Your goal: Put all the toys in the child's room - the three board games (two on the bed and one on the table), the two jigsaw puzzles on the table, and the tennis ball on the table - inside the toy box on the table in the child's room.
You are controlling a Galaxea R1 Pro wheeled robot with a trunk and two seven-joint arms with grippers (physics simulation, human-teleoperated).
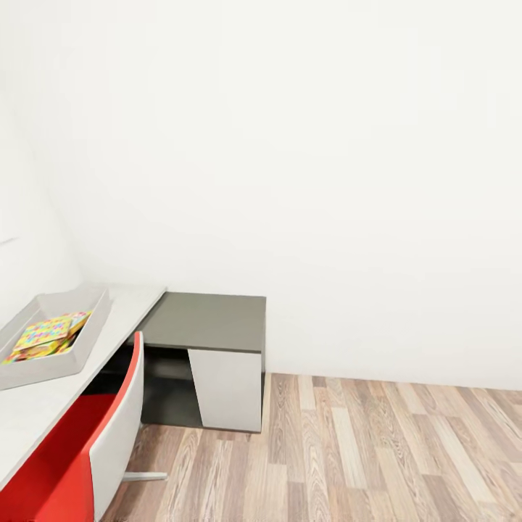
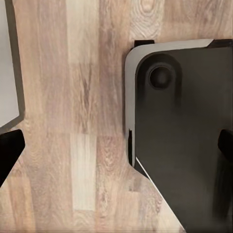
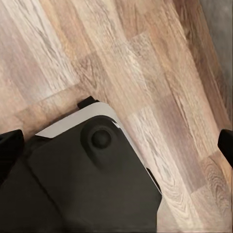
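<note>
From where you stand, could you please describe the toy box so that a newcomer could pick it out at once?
Find the long light-grey desk top along the left wall, above the red-and-white chair. On it sits a shallow light-grey open bin with flared sides. It alone holds colourful mosaic-patterned flat squares; the lower dark-grey wing beside it is bare.

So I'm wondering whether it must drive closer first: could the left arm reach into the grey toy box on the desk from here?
Probably not. The left end effector hangs low over the wood floor, and the toy box sits off to the side with a red chair in between.
</note>
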